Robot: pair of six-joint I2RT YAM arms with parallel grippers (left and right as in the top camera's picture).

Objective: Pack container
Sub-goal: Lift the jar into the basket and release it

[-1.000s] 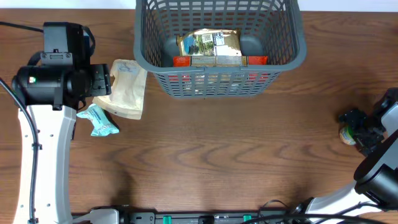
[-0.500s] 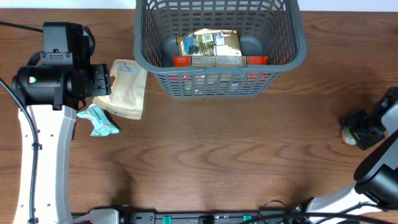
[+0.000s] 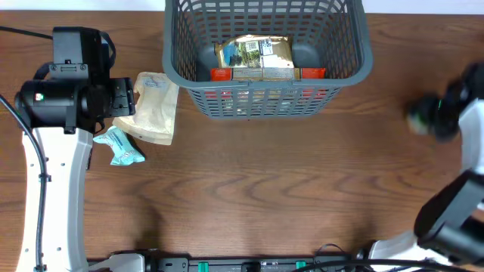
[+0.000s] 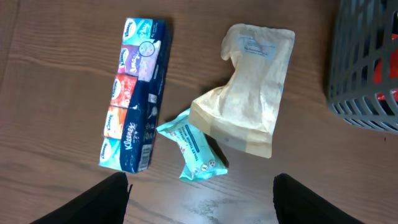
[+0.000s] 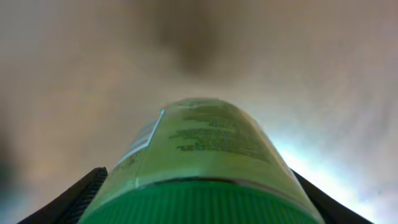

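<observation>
The dark grey slotted container (image 3: 363, 53) stands at the back centre with a brown printed pouch (image 3: 253, 54) and red packs inside. Its corner shows in the left wrist view (image 4: 367, 62). My right gripper (image 3: 429, 115), blurred at the right, is shut on a green-capped jar (image 5: 199, 168) that fills the right wrist view between the fingers. My left gripper (image 4: 199, 202) is open and empty above the table, just short of a teal wipes packet (image 4: 196, 146), a tan paper pouch (image 4: 249, 99) and a row of tissue packs (image 4: 134, 93).
In the overhead view the tan pouch (image 3: 155, 106) and the teal packet (image 3: 119, 145) lie left of the container, partly under my left arm (image 3: 57, 98). Bare wood table (image 3: 265, 189) spans the middle and front.
My right gripper has risen off the table with the jar and moved toward the back and a little left. The left arm has not moved.
</observation>
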